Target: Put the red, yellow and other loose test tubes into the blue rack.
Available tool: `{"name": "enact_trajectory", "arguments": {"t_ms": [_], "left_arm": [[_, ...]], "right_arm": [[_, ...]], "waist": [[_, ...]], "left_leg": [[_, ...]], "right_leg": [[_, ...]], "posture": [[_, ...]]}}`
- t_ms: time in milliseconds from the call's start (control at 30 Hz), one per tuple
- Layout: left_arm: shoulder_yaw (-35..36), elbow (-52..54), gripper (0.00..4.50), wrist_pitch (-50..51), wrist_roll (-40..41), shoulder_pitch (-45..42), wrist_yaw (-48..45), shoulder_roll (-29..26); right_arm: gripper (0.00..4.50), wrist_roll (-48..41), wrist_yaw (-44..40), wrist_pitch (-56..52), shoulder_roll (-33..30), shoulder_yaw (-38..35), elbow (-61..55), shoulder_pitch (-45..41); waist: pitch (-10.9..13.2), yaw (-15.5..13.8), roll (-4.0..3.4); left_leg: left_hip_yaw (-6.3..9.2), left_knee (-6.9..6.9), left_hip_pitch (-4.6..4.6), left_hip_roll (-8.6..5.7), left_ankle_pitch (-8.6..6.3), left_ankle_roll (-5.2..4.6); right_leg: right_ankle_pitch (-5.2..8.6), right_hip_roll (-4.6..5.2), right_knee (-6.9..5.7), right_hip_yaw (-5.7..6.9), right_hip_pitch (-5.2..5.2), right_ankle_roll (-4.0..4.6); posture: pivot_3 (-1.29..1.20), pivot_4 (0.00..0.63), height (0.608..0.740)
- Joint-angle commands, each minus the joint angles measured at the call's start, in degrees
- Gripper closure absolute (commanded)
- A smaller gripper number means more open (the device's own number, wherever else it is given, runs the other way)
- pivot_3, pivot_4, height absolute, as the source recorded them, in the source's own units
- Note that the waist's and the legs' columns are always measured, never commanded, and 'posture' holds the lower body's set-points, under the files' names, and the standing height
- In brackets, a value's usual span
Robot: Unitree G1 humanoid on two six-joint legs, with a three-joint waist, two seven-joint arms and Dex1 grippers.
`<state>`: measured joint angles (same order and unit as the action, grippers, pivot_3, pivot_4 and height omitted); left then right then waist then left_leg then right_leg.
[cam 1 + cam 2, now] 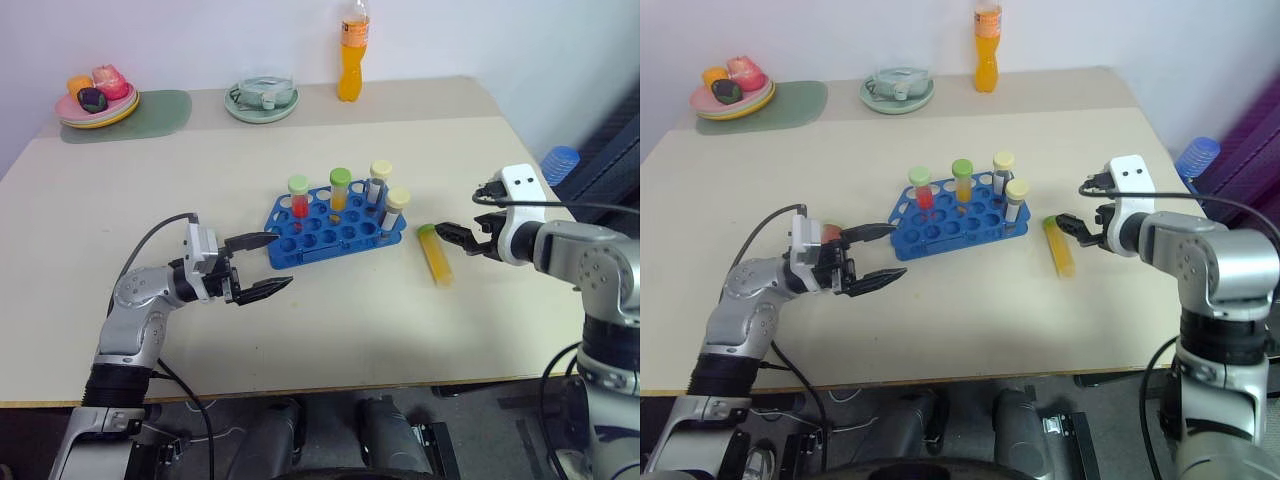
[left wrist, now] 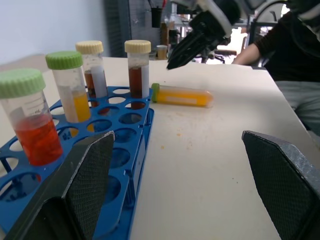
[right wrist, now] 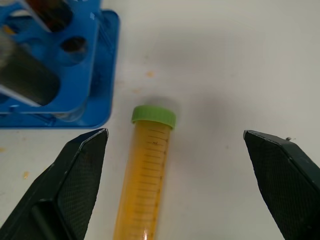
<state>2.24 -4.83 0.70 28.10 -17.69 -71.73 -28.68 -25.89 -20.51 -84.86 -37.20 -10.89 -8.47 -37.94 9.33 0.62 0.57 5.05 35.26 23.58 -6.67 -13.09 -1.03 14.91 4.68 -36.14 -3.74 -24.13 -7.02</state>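
The right gripper (image 1: 447,232) is hovering with its two black fingers spread wide and nothing between them, its tips just beside the green cap of a yellow test tube (image 1: 436,255). That tube is lying flat on the beige table (image 1: 150,200), pointing toward the robot, just off the right end of the blue rack (image 1: 335,228) and not touching it.

The left gripper (image 1: 262,266) is also standing wide apart and empty, pointing sideways toward the rack's near-left corner, close to it but not in contact.

In the rack, four capped tubes are standing upright: a red-filled tube (image 1: 299,200) with a pale green cap, an orange-filled tube (image 1: 340,190) with a green cap, and two cream-capped tubes (image 1: 379,183) holding dark liquid.

Along the far edge of the table are sitting a plate of toy food (image 1: 97,100) on a green mat, a pale green dish (image 1: 262,98), and an orange drink bottle (image 1: 352,55).
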Motion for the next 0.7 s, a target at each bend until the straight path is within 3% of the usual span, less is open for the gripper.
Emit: {"name": "enact_trajectory", "arguments": {"t_ms": [33, 367, 467, 633, 667, 700], "left_arm": [[0.09, 2.22, 0.28, -0.27, 0.35, -0.2, 0.28, -0.18], [0.82, 5.59, 0.28, 0.61, 0.96, 3.35, 1.8, -1.14], [0.96, 5.89, 0.28, 0.83, 1.04, 3.88, 2.27, -1.36], [1.08, 6.78, 0.28, 1.22, 0.97, 4.88, 3.1, -1.41], [1.1, 6.9, 0.28, 1.21, 0.94, 5.07, 3.22, -1.42], [1.1, 7.07, 0.28, 1.27, 0.95, 5.25, 3.46, -1.41]], "right_arm": [[0.06, 0.83, 0.03, -2.94, -0.02, 2.95, 4.95, -3.81], [0.06, 3.42, -0.81, -1.03, 2.43, 11.18, 16.41, -8.08], [0.89, 4.39, -2.4, 1.13, 2.76, 14.99, 18.92, -8.74], [3.32, 6.61, -3.91, 4.68, 2.75, 19.65, 19.02, -7.55], [3.66, 6.95, -4.42, 5.42, 2.43, 20.51, 18.4, -7.12], [3.68, 7.36, -5.69, 6.89, 1.37, 21.99, 17.06, -6.33]], "waist": [[0.0, 0.02, 0.0], [-0.01, 0.3, -0.01], [-0.04, 0.5, 0.05], [-0.06, 0.63, 0.07], [-0.09, 0.66, 0.11], [-0.12, 0.68, 0.15]], "left_leg": [[0.0, -0.01, 0.02, 0.0, 0.0, 0.0], [-0.04, 0.02, 0.07, 0.0, 0.02, 0.02], [-0.08, 0.11, 0.01, 0.03, 0.03, 0.03], [-0.13, 0.23, -0.11, 0.15, 0.03, 0.04], [-0.13, 0.23, -0.11, 0.16, 0.03, 0.04], [-0.14, 0.23, -0.13, 0.17, 0.03, 0.04]], "right_leg": [[0.0, 0.0, 0.0, 0.0, -0.03, 0.0], [-0.02, -0.02, -0.08, -0.01, -0.13, 0.02], [-0.09, -0.05, -0.09, -0.01, -0.05, 0.1], [-0.2, -0.15, -0.09, 0.03, 0.08, 0.18], [-0.2, -0.15, -0.09, 0.03, 0.08, 0.17], [-0.21, -0.16, -0.09, 0.03, 0.09, 0.16]], "posture": [[0.0, 0.15, 0.74], [0.0, 0.15, 0.74], [0.0, 0.15, 0.74], [0.0, 0.15, 0.74], [0.0, 0.15, 0.74], [0.0, 0.15, 0.74]]}}
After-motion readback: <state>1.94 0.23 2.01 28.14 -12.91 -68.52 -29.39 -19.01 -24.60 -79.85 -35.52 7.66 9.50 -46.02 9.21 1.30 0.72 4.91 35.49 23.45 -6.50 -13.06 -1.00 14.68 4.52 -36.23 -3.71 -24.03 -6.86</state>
